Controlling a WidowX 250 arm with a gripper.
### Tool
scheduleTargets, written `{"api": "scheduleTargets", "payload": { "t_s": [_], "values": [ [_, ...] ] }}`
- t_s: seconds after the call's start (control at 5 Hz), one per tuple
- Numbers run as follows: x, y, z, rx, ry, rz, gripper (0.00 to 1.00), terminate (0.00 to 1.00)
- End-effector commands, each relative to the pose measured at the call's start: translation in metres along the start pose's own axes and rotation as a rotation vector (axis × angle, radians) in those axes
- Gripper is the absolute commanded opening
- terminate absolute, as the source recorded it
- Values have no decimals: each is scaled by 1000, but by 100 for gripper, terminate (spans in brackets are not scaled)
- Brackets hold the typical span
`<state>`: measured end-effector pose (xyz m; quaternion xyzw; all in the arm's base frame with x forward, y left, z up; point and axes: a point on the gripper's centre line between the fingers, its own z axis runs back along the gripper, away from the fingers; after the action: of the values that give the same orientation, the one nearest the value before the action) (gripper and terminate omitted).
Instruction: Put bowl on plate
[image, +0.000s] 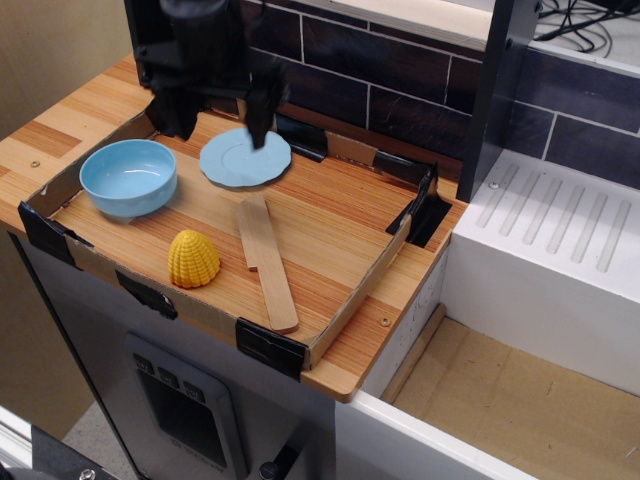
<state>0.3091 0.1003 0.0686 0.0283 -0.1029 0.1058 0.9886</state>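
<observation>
— Wooden stick (266, 262) first, nearest the front edge of the tray (360, 296), lying lengthwise on the striped surface (330, 215). Just left of it sits a yellow corn-shaped toy (193, 259).

— And the bowl?

— Light-blue bowl (128, 177), upright and empty, at the left side of the tray, near the cardboard wall. Nothing touches it.

— Where does it have to go?

— Onto the plate (245, 157), farther back and to the right of the bowl, near it but with bare wood showing between them. It lies flat with nothing on it.

— What is the arm doing?

— Its tool (214, 115) hangs at the back, above the gap between bowl and plate, blurred. Two dark fingers (262, 118) point down, spread wide apart, holding nothing.

— So which step is this?

— By my reading, the approach. The bowl is not yet gripped, so none of the carrying is done.

— What does the next move call for?

— Probably a shift left and forward until the spread fingers straddle the bowl's thick wall, then a descent and a close on the rim. The glossy plastic may slip, so the grip should bite well down the wall. After that, a lift clear of the surface and a short carry right to the plate.
</observation>
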Motion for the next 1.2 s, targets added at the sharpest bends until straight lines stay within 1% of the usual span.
{"api": "scheduleTargets", "payload": {
  "t_s": [0.0,0.2,0.6,0.8,1.0],
  "values": [
    [-1,22,-16,12,15,-108,100,0],
    [-9,22,-17,20,3,-108,100,0],
    [-12,29,-31,60,10,-104,100,0],
    [-12,30,-29,65,-4,-104,100,0],
    [-11,32,-33,60,13,-95,100,0]
  ]
}}
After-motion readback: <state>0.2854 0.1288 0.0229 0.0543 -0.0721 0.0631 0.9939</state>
